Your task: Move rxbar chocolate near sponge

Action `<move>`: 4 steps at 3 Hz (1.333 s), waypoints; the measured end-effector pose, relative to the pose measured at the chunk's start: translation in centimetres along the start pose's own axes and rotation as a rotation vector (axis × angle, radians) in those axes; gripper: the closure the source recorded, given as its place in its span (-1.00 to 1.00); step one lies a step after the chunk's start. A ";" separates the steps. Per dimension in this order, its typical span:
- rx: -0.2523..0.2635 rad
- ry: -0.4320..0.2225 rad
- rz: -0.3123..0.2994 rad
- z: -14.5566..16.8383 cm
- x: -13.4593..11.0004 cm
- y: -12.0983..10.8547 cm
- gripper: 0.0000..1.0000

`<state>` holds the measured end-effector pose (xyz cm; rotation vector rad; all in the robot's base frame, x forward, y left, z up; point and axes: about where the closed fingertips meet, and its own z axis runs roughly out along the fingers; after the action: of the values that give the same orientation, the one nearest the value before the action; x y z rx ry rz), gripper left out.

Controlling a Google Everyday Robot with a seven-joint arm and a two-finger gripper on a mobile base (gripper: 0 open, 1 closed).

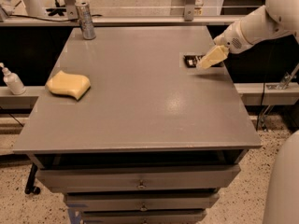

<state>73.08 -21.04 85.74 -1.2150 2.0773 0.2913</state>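
- Camera view, far left: you see a white pump bottle [11,80] standing off the desk [140,111], on a lower ledge beside its left edge.
- On the desk's left side lies the pale yellow sponge [68,84], flat and near the left edge.
- At the far left corner stands a metal can [85,14], upright, well apart from the sponge.
- Toward the far right you find the rxbar chocolate [190,60], flat on the desk, well apart from the sponge and partly covered by the gripper.
- Your gripper [202,65] slants down over the bar's right end from the white arm [252,27]. You cannot tell how far open it is, but it does not yet hold the bar.
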 end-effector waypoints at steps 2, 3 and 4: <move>-0.013 0.010 0.016 0.2 0.8 -0.2 0.28; -0.027 0.030 0.022 0.3 1.5 0.4 0.77; -0.033 0.030 0.021 -0.2 1.3 0.6 0.90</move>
<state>72.05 -21.68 84.93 -1.2248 2.1195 0.3193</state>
